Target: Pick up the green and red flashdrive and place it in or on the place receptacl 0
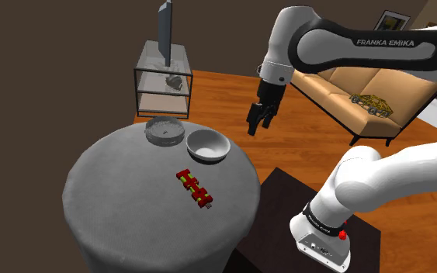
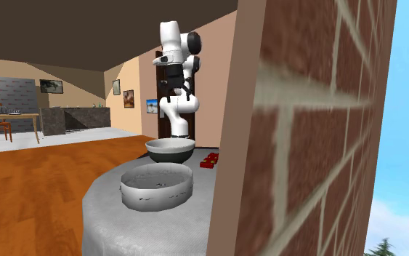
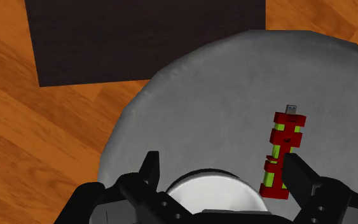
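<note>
The red and green flashdrive point(image 1: 195, 188) lies flat on the round grey table point(image 1: 116, 194), nearer its front than the two dishes. A white bowl point(image 1: 208, 145) and a shallow grey dish point(image 1: 164, 130) stand side by side at the table's far side. My gripper point(image 1: 258, 120) hangs open in the air, well above the table, past the bowl toward the shoulder view's right. In the wrist view the fingers point(image 3: 151, 168) stand apart with nothing held; the bowl point(image 3: 212, 194) lies far below between them, and the flashdrive point(image 3: 282, 156) lies beside one finger.
A glass shelf unit point(image 1: 162, 77) with a dark screen point(image 1: 164, 31) stands behind the table. A tan sofa point(image 1: 364, 93) is at the back right. My dark stand point(image 1: 286, 202) sits beside the table. A brick wall point(image 2: 319, 124) covers the second exterior view's right.
</note>
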